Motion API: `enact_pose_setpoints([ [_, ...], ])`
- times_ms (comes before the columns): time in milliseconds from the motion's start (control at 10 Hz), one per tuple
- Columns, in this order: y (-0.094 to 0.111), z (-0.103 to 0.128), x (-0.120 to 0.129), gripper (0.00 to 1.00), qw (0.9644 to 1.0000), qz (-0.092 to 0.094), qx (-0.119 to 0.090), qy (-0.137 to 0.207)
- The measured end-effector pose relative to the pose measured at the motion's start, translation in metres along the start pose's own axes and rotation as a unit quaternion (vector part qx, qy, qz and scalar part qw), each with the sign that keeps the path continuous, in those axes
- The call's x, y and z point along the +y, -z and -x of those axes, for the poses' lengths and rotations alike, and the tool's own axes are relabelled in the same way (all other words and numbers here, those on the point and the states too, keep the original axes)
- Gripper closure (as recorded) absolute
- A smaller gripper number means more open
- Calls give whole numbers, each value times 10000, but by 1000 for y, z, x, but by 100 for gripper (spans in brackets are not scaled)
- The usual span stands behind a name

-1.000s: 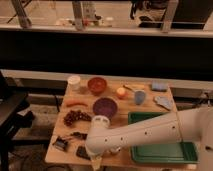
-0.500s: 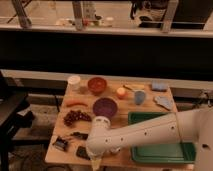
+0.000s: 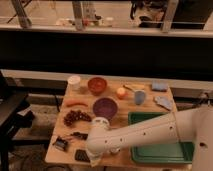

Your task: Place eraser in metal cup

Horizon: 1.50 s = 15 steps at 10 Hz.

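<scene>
Eraser (image 3: 81,155), the flat black block, lies just beside the pincer (image 3: 94,159). The eraser has barely moved in the last second, so it is not lifted yet. I cannot tell if the pincer is spread or pressed together. A black clip (image 3: 61,144) and a slim black tool (image 3: 78,135) sit close behind. I cannot see the metal cup; the white arm (image 3: 145,131) may hide it.

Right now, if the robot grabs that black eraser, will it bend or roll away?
Probably not. The eraser looks like a flat block, so it is likely stiff. It lies flat on the table, so it should slide rather than roll. The gripper hangs right beside it, near the table's front edge.
</scene>
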Motion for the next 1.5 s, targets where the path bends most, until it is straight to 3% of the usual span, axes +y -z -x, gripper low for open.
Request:
enact_pose_setpoints([
  [200, 0, -1, 1, 34, 9999, -37, 92, -30],
  [700, 3, -2, -1, 82, 9998, -123, 109, -133],
  [800, 3, -1, -2, 95, 9997, -130, 115, -141],
  [1100, 11, -2, -4, 100, 9995, -212, 89, -209],
  [1500, 58, -7, -7, 100, 9973, -518, 33, -511],
])
